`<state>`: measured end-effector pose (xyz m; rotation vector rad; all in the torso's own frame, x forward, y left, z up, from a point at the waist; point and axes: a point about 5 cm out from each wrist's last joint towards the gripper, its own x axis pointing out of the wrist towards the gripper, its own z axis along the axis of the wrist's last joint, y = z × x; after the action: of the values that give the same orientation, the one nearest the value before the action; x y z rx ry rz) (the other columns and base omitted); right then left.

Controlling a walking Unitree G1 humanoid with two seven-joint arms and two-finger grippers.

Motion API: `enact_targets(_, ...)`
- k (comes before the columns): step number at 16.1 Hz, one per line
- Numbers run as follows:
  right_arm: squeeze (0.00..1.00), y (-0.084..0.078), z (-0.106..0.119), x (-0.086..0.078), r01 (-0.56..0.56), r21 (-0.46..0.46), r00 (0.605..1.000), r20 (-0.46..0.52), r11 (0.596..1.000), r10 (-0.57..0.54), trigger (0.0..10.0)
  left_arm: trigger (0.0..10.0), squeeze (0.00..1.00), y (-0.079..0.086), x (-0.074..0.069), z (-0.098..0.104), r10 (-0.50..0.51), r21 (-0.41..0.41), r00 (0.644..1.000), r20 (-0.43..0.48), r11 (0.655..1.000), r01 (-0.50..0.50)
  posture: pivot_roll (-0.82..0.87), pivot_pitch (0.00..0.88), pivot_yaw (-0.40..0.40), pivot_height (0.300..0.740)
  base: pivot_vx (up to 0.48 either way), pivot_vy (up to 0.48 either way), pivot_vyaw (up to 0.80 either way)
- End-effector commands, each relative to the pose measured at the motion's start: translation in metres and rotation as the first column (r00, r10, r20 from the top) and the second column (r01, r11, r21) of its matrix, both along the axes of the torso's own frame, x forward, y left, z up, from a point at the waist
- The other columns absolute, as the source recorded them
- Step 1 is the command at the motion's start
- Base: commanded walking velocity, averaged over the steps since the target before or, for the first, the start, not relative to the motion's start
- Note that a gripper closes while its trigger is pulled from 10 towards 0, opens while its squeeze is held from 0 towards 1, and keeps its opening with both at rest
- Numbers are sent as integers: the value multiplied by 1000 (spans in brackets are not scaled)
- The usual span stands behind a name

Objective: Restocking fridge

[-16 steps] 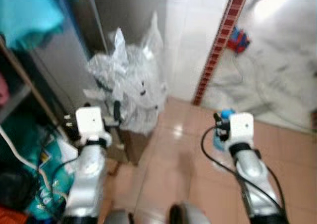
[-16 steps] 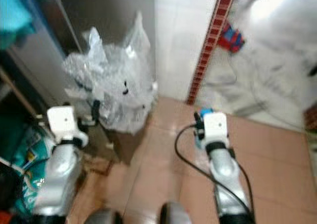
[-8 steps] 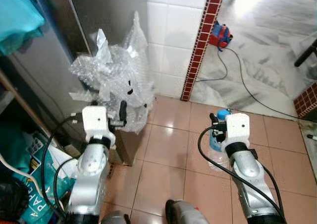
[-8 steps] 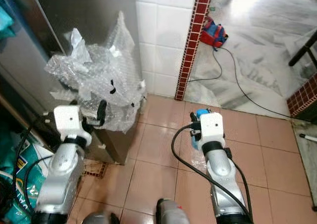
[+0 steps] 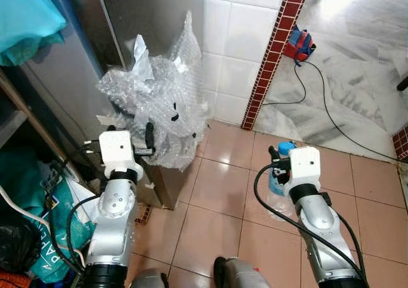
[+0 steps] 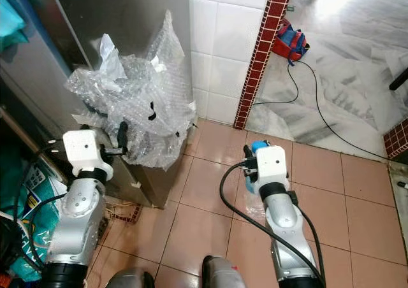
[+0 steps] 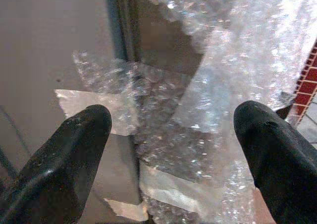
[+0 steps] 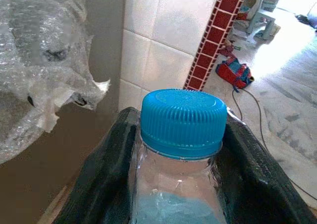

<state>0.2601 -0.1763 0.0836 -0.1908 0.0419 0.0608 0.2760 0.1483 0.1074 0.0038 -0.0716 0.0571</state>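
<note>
Right gripper (image 8: 178,159) pinches a clear bottle (image 8: 178,194) with a blue cap (image 8: 182,119) — neck sits between both fingers, held upright above the tiled floor (image 5: 217,211). Left gripper (image 7: 171,149) is spread wide, holding nothing — pointed at bubble wrap (image 5: 156,113) near the steel fridge (image 5: 146,20).

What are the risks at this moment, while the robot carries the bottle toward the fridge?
1. The right gripper holds the bottle just under its blue cap; with so narrow a hold, it might tilt or slip.
2. The open left gripper points straight at loose bubble wrap taped to the steel fridge wall; its fingers could snag it.
3. A black cable lies on the floor to the right, a possible trip hazard.
</note>
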Motion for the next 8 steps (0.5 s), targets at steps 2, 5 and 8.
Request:
enact_targets(2, 0, -4, 9, 4, 11, -7, 999, 32, 1000, -11, 10000, 10000, 0, -6, 4, 7, -22, -11, 999, 34, 1000, 22, 5, 116, -8, 740, 0, 0, 0)
enact_targets(5, 0, -2, 9, 4, 11, -6, 999, 31, 1000, -11, 10000, 10000, 0, -8, 12, 12, -23, -14, 998, 57, 1000, 24, 3, 115, -10, 740, 0, 0, 0)
enact_targets(8, 0, -1, 8, 4, 8, -7, 1000, 29, 1000, -8, 10000, 10000, 0, -9, 19, 15, -28, -18, 997, 67, 999, 29, -4, 116, -12, 740, 0, 0, 0)
